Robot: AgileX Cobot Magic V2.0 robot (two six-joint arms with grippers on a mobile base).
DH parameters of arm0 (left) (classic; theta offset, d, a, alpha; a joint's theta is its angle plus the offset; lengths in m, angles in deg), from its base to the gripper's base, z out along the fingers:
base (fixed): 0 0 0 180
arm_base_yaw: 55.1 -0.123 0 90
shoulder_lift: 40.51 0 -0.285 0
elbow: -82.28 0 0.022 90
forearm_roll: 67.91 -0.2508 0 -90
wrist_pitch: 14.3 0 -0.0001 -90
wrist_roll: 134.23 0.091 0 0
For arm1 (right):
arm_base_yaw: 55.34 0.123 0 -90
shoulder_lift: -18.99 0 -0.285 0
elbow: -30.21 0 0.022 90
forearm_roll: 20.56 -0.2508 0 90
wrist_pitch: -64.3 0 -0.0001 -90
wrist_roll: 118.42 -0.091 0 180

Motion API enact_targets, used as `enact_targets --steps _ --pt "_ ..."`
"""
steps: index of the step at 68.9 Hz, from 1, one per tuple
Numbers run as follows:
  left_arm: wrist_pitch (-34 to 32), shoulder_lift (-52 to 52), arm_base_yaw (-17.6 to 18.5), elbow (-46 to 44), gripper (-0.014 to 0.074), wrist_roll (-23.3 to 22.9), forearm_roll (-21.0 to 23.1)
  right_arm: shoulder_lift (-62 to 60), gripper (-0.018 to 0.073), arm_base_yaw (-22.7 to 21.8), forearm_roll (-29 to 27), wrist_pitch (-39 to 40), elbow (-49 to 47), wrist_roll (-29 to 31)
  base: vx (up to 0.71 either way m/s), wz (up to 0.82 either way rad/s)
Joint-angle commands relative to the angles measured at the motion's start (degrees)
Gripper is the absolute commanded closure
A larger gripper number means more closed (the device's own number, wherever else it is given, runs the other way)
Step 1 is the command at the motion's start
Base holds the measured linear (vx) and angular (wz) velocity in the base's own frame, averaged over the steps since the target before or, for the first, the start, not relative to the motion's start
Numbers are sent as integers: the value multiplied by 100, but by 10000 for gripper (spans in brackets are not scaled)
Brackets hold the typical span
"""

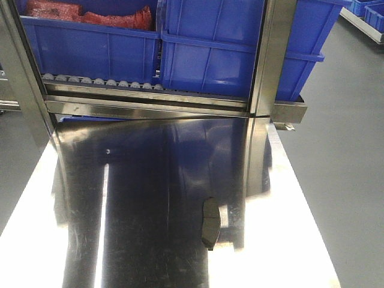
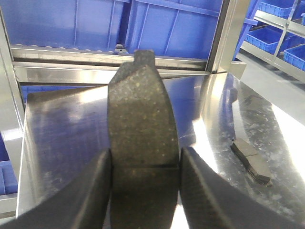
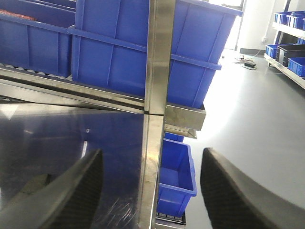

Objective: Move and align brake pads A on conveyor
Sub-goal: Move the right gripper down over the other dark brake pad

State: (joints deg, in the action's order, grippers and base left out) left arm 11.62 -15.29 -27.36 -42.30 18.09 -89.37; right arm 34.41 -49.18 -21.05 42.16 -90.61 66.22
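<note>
The left wrist view alone is showing the left gripper (image 2: pixel 145 160) pinching a brake pad (image 2: pixel 143 109). Its two fingers are pressing in on the pad's long edges, the speckled friction face is turning toward the camera, and the far end is sticking out beyond the fingertips, above the stainless steel table (image 2: pixel 62 133). The front view is taking in neither arm. It is showing only a second brake pad (image 1: pixel 210 223) lying alone on the table, right of centre. The left wrist view is also catching this pad (image 2: pixel 251 161), lying flat with its centre groove visible. The lower end of the held pad is running out of frame. In the right wrist view, the right gripper (image 3: pixel 152 155) is hanging wide open and gripping nothing, framing a steel post (image 3: pixel 157 57) and blue bins (image 3: pixel 190 52). A dark shape (image 3: pixel 35 183) is peeking from behind one finger, too cut off to identify.
</note>
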Motion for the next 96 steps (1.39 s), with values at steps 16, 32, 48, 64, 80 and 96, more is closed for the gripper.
enact_targets --steps 16,32,48,64,80,96 --pt "-507 42 6 -165 603 -46 -45 61 130 -37 49 487 -144 5 0 0" --pt "-507 42 6 -165 603 -46 -45 81 130 -37 49 784 -144 -26 0 0" --pt "-502 41 6 -165 603 -46 -45 1116 157 -37 -166 640 -420 -134 0 0" --pt "-502 41 6 -165 603 -46 -45 2704 161 -37 -377 43 -1278 -152 0 0" --pt "-502 41 6 -165 603 -46 -45 3686 162 -37 -596 25 -1426 -152 0 0" --pt "-502 41 6 -165 603 -46 -45 4624 162 -37 -729 -1113 -1921 53 0 0"
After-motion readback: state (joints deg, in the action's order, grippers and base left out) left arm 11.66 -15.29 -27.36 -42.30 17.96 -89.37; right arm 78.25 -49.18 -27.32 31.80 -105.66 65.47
